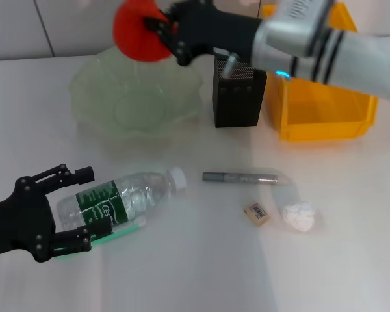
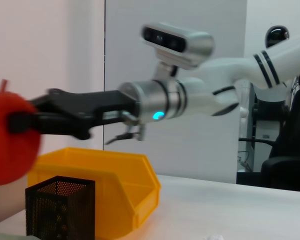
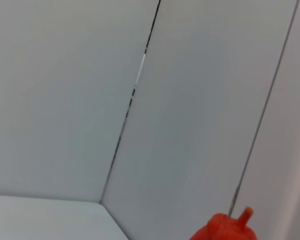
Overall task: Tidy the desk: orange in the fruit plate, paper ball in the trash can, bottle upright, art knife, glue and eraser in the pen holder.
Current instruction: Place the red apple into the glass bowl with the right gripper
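My right gripper is shut on the orange and holds it in the air above the far rim of the pale-green fruit plate. The left wrist view shows the orange in the black fingers. The bottle lies on its side at the front left. My left gripper is open, a finger on each side of the bottle's base end. The grey art knife, the eraser and the paper ball lie on the table. Behind them stands the pen holder, with the trash can to its right.
A green stick pokes out from under the bottle; I cannot tell whether it is the glue. Nothing sticks up inside the pen holder. My right arm reaches across above the pen holder and the trash can.
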